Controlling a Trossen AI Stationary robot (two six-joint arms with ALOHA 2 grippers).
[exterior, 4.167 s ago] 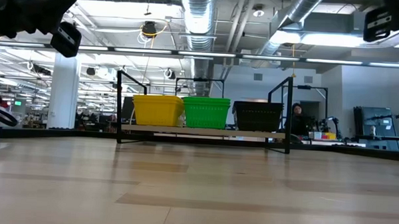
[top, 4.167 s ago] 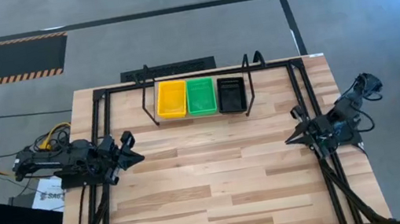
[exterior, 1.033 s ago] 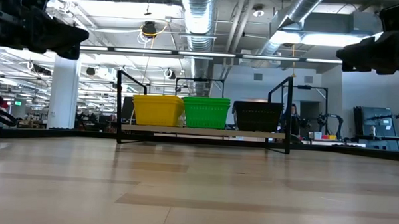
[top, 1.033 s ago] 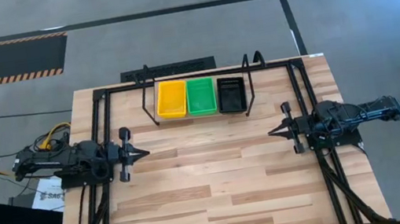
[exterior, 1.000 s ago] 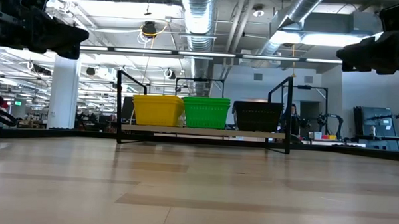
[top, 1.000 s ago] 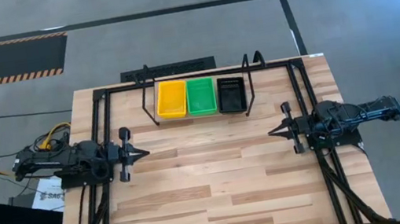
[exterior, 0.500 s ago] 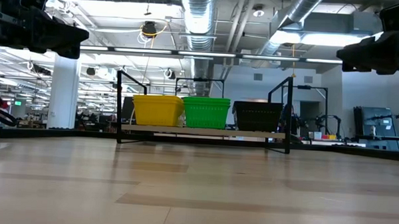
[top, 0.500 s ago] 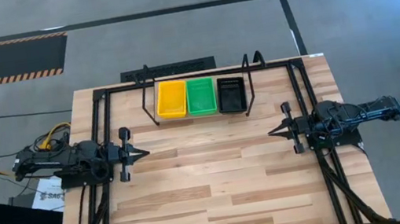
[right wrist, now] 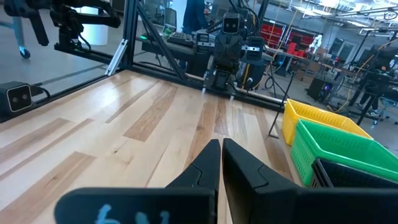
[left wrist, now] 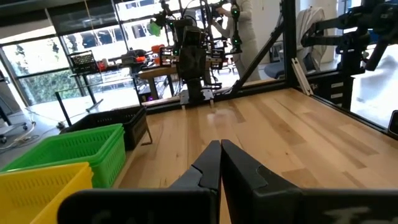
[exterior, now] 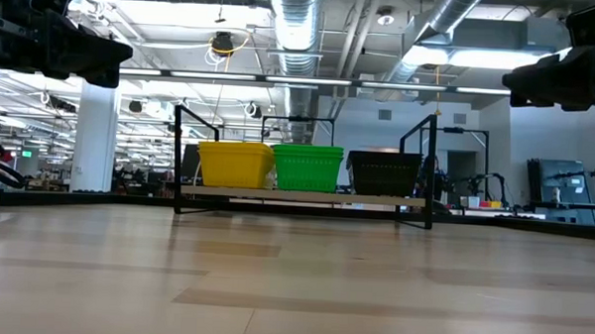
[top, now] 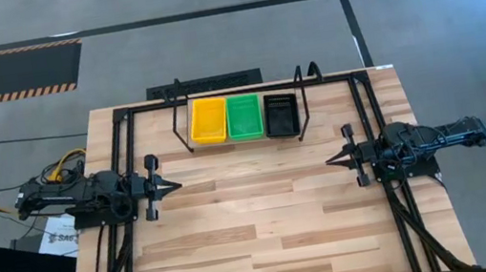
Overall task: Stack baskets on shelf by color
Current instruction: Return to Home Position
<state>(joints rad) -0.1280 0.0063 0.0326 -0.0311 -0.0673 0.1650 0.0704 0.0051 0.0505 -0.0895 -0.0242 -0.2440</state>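
Note:
A yellow basket (top: 208,121), a green basket (top: 243,117) and a black basket (top: 280,114) sit side by side on the low black shelf (top: 181,118) at the table's far middle, their bottoms on its wooden board. My left gripper (top: 176,183) hovers shut at the table's left edge, pointing level toward the right. My right gripper (top: 331,159) hovers slightly open at the right edge, pointing level toward the left. Nothing is between either pair of fingers. The baskets also show in the low view: yellow basket (exterior: 235,163), green basket (exterior: 307,166), black basket (exterior: 384,173).
A large black tube frame (top: 126,163) edges the wooden table. The table's middle and near parts (top: 267,229) are bare wood. Cables and a paper lie beyond the left edge (top: 51,174).

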